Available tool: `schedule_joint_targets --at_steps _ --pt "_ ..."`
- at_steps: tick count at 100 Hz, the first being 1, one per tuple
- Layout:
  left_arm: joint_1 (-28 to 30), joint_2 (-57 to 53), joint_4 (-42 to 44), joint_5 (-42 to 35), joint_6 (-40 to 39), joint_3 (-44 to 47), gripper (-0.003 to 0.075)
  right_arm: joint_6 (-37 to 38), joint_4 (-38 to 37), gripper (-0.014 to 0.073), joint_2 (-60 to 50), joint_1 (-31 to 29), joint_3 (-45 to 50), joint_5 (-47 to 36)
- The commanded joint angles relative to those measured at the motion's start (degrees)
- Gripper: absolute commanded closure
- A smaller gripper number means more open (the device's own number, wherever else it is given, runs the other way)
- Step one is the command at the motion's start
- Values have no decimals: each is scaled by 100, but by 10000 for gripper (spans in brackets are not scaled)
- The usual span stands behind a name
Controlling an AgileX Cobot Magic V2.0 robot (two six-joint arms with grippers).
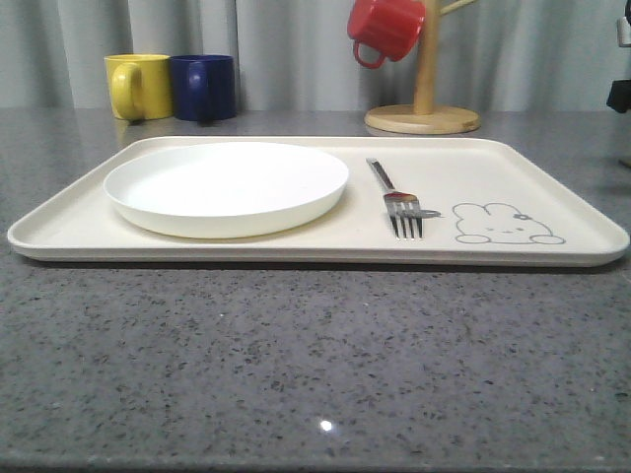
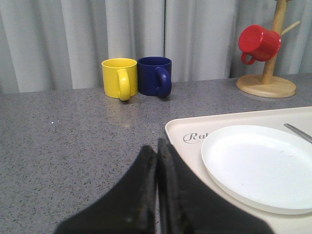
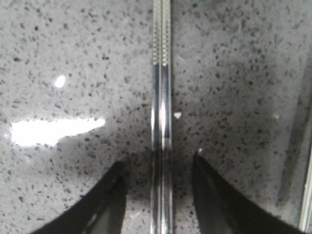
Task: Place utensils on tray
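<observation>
- Grey speckled stone countertop runs under everything, with pale curtains behind; the cream tray sits across the middle of it, and the round white plate rests on the tray's left half.
- On the tray's right half, between the plate and the rabbit drawing, I see the fork already lying flat, tines toward the near edge.
- Looking down from my right wrist camera, the pair of chopsticks lies side by side on the bare countertop, not on the tray.
- My right gripper is spread, one finger on each side of the pair; the fingers do not appear to touch the metal, so I read it as released and holding nothing.
- The relation that matters: the chopsticks' long axis runs straight through the gap between the fingers, crosswise to the closing direction, so I judge a plain squeeze should catch both sticks.
- My left gripper has its fingers pressed together with nothing between them, hovering over the countertop out to the left of the tray, nearer the camera.
- Yellow mug and navy mug stand at the far left; a red mug hangs on the wooden mug tree at the far right.
- My right arm is clearly the one for the chopsticks; I cannot see a spoon.
</observation>
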Motion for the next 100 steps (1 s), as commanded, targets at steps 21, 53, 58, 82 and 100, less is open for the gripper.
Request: schedule_joint_targets --at_steps 21,53,58,82,100 --pt "-49 26 -16 -429 -49 -161 738 -88 -15 519 -217 -39 -168 -49" --pt "-49 26 -16 -429 -49 -161 738 -88 127 648 -350 -17 -330 130" --pt "-49 26 -16 -429 -49 -161 738 11 253 648 -441 -3 -393 191" --pt "-49 26 -16 -429 -49 -161 738 720 355 648 -1083 598 -487 90" --pt "-49 26 -16 -429 -49 -161 738 1497 143 649 -1121 1468 -487 -72"
